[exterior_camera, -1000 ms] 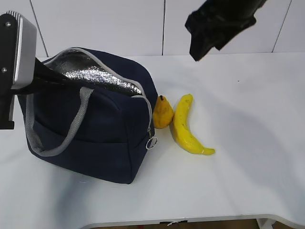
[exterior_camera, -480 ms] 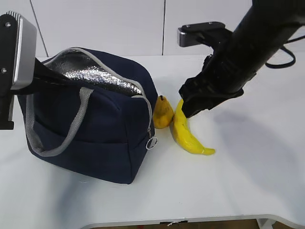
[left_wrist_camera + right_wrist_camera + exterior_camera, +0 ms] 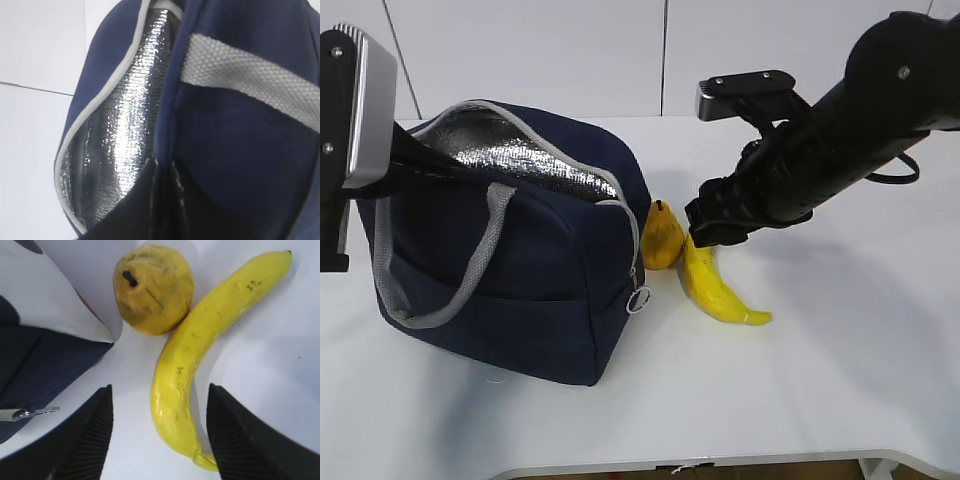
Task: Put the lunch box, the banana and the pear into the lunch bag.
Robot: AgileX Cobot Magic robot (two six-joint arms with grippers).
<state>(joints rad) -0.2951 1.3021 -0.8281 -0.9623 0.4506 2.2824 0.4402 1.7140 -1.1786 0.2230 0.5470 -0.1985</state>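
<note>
The navy lunch bag (image 3: 540,290) stands on the left with its top unzipped and its silver lining (image 3: 115,130) showing. My left gripper (image 3: 165,200) is shut on the bag's rim, pinching the fabric edge (image 3: 415,158). Just right of the bag stands the yellow-orange pear (image 3: 661,238), touching the banana (image 3: 715,285) that lies beside it. My right gripper (image 3: 159,435) is open, well above the banana (image 3: 200,350). The pear (image 3: 152,287) lies beyond the fingertips. The lunch box is out of view.
The bag's grey handle (image 3: 470,270) hangs down its front, and the zipper's ring pull (image 3: 638,299) dangles at the corner nearest the pear. The bag's navy side (image 3: 60,300) is close to the right gripper's left finger. The white table (image 3: 840,360) ends in a wall behind.
The right arm has come down from the top of the view and now has its open jaws above the banana. The left gripper, the bag and the fruit have not moved.
</note>
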